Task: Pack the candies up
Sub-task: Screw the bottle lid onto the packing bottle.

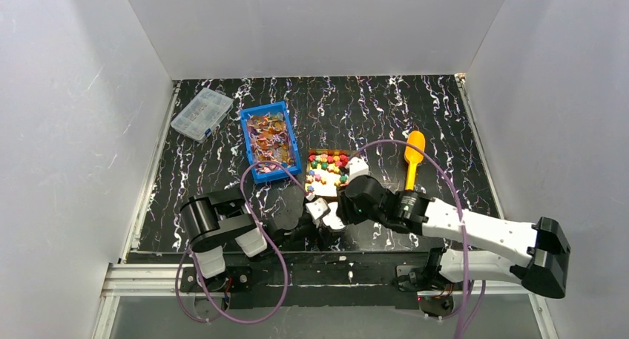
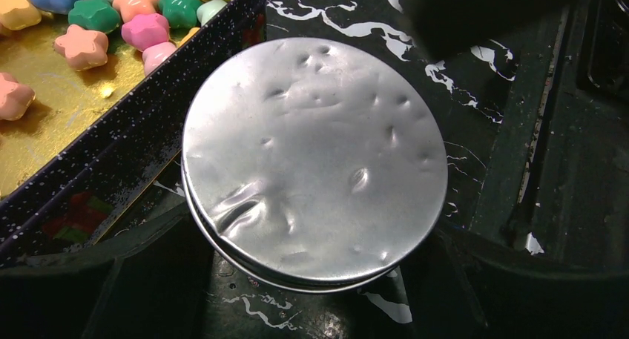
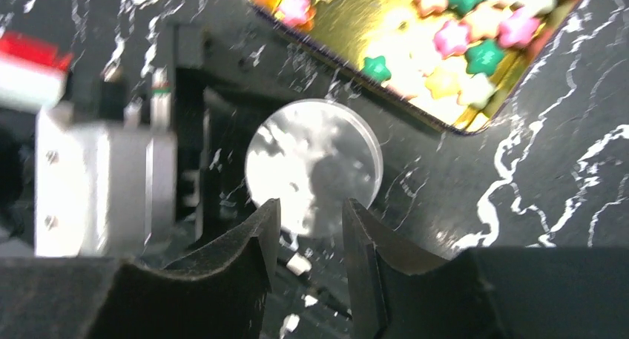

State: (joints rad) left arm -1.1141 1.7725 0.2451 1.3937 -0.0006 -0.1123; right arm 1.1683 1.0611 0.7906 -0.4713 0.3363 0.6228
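"Start with the large items."

"Black marbled table [image 1: 460,131]. Both arms are bent low over its near middle. The right arm [image 1: 475,231] reaches in from the right, and the left arm [image 1: 219,224] reaches in from the left. Toward the back stands a blue bin [image 1: 247,146], with a clear organiser box [image 1: 201,113] to its left. A gold-floored tray [image 2: 59,131] sits just right of the bin's near end. An orange scoop [image 1: 412,157] lies apart to the right, unheld."

"The candies?"

"None packed that I can see. The wrapped candies [image 1: 268,139] fill the blue bin, and the star candies [image 2: 145,31] lie loose on the tray. Neither gripper carries a sweet."

"The tools?"

"Both meet at a round silvery lid [image 2: 315,161], which is dented on top and lies just beside the tray's near wall. A second rim shows beneath it, so it may sit on a shallow container. The left gripper [image 2: 319,242] has its jaws wide on either side of the lid, but I cannot tell whether they press on the rim. The right gripper [image 3: 310,205] has its jaws a narrow gap apart well above the lid, still closing, with nothing between them."

"Step in hand?"

"My judgement is that the container is being opened, ahead of any filling. The next move calls for one gripper to steady the base while the other takes the rim and lifts straight up, clear of the tray wall. The risk is that the thin top buckles or slips."
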